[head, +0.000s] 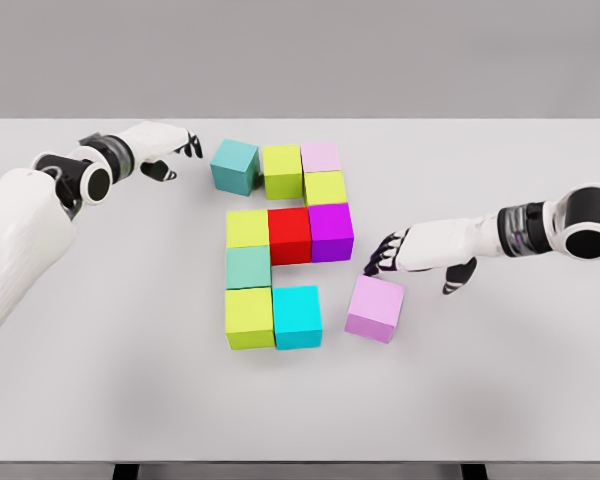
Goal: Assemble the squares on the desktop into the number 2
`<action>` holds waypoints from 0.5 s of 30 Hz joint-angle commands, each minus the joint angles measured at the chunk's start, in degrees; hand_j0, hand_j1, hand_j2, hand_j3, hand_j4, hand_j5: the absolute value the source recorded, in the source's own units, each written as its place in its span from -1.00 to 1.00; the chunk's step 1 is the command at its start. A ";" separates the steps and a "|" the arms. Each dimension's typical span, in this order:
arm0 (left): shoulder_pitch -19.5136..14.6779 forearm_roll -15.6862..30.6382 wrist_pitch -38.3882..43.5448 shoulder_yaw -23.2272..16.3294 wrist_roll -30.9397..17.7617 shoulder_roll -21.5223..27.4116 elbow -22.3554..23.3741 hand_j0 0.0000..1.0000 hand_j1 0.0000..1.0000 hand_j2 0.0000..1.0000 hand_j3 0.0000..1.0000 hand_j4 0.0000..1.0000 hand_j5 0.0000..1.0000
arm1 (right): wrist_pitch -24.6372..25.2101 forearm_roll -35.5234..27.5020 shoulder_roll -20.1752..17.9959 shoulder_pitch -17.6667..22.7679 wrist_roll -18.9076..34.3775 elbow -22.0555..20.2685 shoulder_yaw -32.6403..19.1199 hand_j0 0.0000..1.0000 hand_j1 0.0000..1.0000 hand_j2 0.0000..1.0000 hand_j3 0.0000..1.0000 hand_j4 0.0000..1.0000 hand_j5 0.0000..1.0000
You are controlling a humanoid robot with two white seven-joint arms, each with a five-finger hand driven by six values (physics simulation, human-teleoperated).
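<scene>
Coloured cubes lie on the white table [100, 380]. A teal cube [234, 165], slightly turned, sits beside a yellow-green cube [282, 170] and a pale pink cube [320, 156]. Below these come a yellow-green cube [326, 187], a purple cube [331, 230], a red cube [289, 234], a yellow-green cube [248, 228], a teal-green cube [248, 267], a yellow-green cube [249, 317] and a cyan cube [297, 316]. A lilac cube [374, 308] lies apart, tilted, at lower right. My right hand [385, 255] hovers just above it, fingers spread. My left hand [180, 150] is open left of the teal cube.
The table's front edge runs along the bottom of the view, with dark legs below it.
</scene>
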 commanded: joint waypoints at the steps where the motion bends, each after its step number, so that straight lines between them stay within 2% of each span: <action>1: 0.00 -0.86 0.01 0.05 -0.79 -0.12 -0.18 0.30 0.30 0.30 0.30 0.30 0.30 | 0.12 -0.32 -0.03 0.00 -0.06 -0.31 -0.04 1.00 1.00 1.00 1.00 1.00 1.00; 3: -0.09 -3.58 0.01 0.05 -2.46 -0.21 -0.18 0.30 0.30 0.30 0.30 0.30 0.30 | 0.12 -0.32 -0.03 0.17 0.03 -0.49 -0.04 1.00 1.00 1.00 1.00 1.00 1.00; 6: -0.09 -5.25 0.01 0.05 -2.73 -0.65 -0.26 0.30 0.30 0.30 0.30 0.30 0.30 | 0.12 -0.32 -0.03 0.18 -0.06 -1.02 -0.04 1.00 1.00 1.00 1.00 1.00 1.00; 15: 0.44 -4.55 -0.25 0.22 -2.73 -0.21 -4.04 0.30 0.30 0.30 0.30 0.30 0.30 | 0.12 -0.32 -0.03 0.26 -0.06 -2.25 -0.04 1.00 1.00 1.00 1.00 1.00 1.00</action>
